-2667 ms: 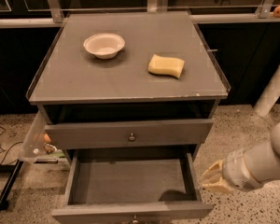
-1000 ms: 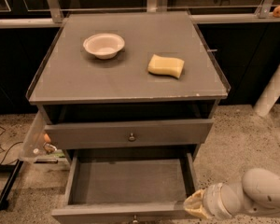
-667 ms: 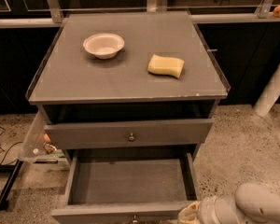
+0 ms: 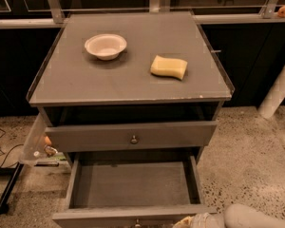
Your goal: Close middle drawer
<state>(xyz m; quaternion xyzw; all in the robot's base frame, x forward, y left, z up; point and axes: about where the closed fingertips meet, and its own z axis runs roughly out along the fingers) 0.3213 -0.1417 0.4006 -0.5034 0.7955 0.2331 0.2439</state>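
The middle drawer of the grey cabinet stands pulled far out, its plain grey tray bare. Its front panel runs along the bottom edge of the camera view, with the small metal knob just showing. The top-tier drawer above it stands partly open, with its own round knob. My gripper is at the bottom edge, right of the knob, close against the right end of the drawer front. Only its pale tip and the grey forearm show.
A white bowl and a yellow sponge lie on the cabinet top. A clear plastic piece hangs at the cabinet's left, with cables and a black bar on the speckled floor. A white post leans at the right.
My arm has dropped from beside the drawer's right side to the bottom edge and moved left, toward the drawer front. The drawer has not visibly moved.
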